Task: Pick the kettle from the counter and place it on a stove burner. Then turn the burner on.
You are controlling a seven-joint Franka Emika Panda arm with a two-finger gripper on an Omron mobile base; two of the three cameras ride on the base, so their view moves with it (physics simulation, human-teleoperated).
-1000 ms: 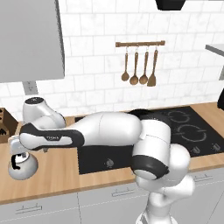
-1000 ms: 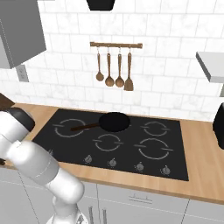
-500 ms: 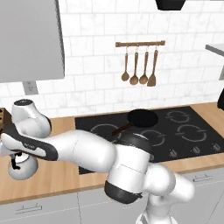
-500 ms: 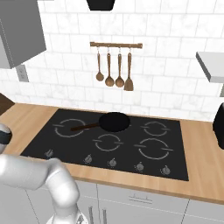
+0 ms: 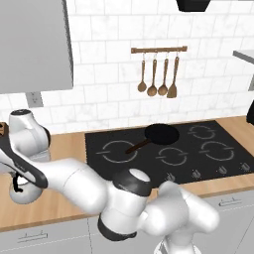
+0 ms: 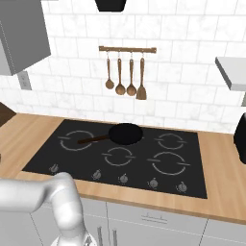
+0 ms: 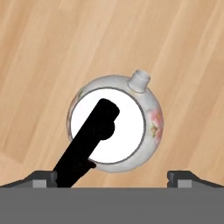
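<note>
White, flower-painted kettle (image 7: 114, 127) on the wooden counter (image 7: 48, 48), directly beneath the gripper (image 7: 114, 177), fingers spread wide, grasping nothing.

The kettle (image 7: 131, 124) is white with a faint pink-and-green floral print, a white lid and a black handle. The worktop (image 7: 52, 48) is light tan wood grain. The cooktop (image 6: 144, 163) is glossy black with grey rings; the pan (image 6: 125, 133) is black.
</note>
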